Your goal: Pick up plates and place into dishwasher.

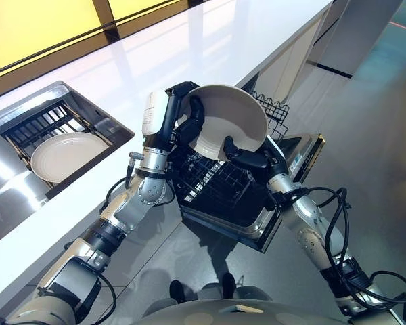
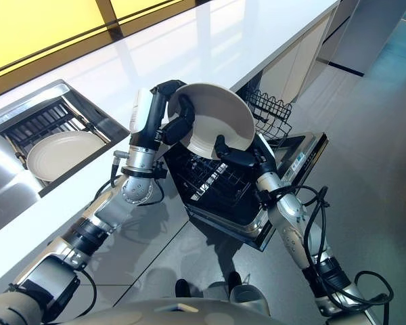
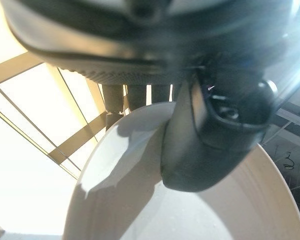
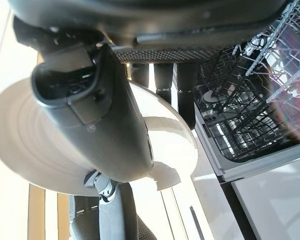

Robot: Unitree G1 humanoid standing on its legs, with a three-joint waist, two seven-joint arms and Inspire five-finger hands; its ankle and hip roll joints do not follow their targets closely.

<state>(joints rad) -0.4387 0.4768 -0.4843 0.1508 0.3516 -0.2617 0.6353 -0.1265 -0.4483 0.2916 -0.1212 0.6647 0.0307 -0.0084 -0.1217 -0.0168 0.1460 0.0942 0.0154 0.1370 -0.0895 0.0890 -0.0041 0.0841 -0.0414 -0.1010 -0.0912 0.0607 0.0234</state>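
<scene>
1. A long white counter (image 1: 210, 47) runs along the kitchen, with a steel sink (image 1: 108, 122) sunk into it on the robot's left and a grey tiled floor on the right
2. Below the counter's edge the dishwasher (image 1: 284, 203) stands open, its door down and a dark wire rack (image 1: 216, 183) pulled out
3. A second plate (image 1: 68, 154) lies flat in the sink, well apart from both hands
4. The cream plate (image 1: 233, 115) being moved hangs tilted on edge directly above the rack, its hollow face towards the camera
5. The left hand (image 1: 189, 122) curls round its left rim; the right hand (image 1: 247, 157) clamps the lower rim, nearer the rack, so the drop is straight down
</scene>
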